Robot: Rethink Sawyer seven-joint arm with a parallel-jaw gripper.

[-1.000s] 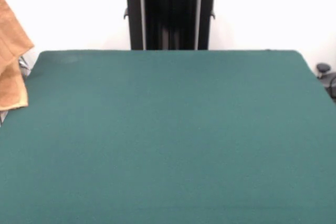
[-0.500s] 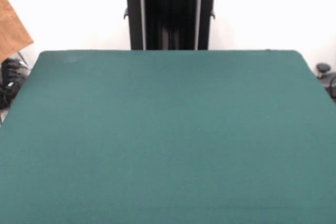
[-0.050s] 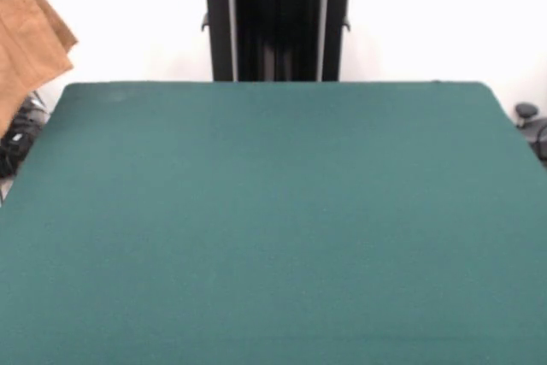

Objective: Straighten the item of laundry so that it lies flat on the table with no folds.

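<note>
The orange-tan terry towel has swung higher beside the dark green felt table, not yet laid down; my claw is out of sight.

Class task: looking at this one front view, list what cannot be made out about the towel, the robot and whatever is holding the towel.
- Towel: cut off by the left and top edges; its full shape and folds cannot be told.
- What holds the towel up: outside the left edge, unseen.
- Gripper: not in view; only the pedestal shows, cut off at the top edge.
- Table: near part cut off by the bottom edge.
</note>
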